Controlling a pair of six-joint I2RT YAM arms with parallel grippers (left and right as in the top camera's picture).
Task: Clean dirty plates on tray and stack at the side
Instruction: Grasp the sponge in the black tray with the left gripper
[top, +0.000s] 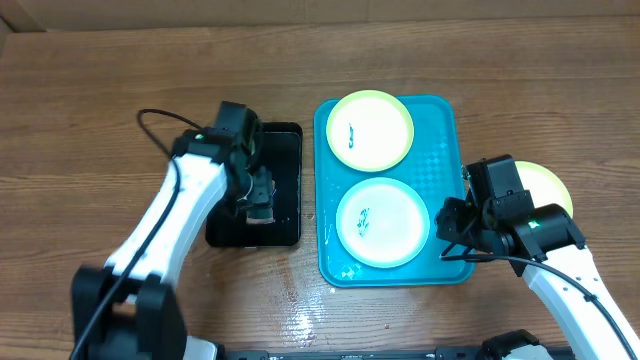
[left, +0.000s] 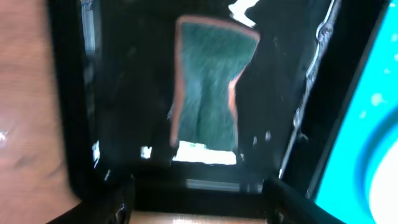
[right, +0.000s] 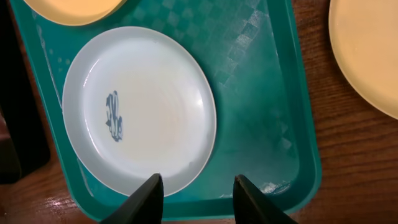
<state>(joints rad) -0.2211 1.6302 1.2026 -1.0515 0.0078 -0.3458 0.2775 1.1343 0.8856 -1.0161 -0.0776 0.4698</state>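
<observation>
Okay, plate count: three are showing, two yellow-green and one pale blue-white.
Trays: two are sitting side by side on the wooden table (top: 90, 80), the turquoise tray (top: 447, 160) and a smaller black tray (top: 287, 160) just to its left.
Far plate: the first yellow-green plate (top: 370, 130) is lying flat in the far half of the turquoise tray, showing a white centre and a small teal smear left of the middle.
Near plate: the pale-blue plate (top: 382, 222) is lying flat in the near half, close to the first one, and is carrying a bluish squiggle off to one side.
Side plate: the second yellow-green plate (top: 552, 185) is sitting on the table just right of the turquoise tray, partly hiding behind the right arm.
Sponge: one green sponge (left: 208, 93) with an orange edge is lying in the black tray.
Left gripper (left: 198, 198): hovering over the black tray with its fingers standing apart and the sponge just ahead of them. It's clamping nothing, though the view is blurry.
Right gripper (right: 198, 196): hanging over the turquoise tray's right side by the pale-blue plate's edge, fingers apart and gripping nothing.
</observation>
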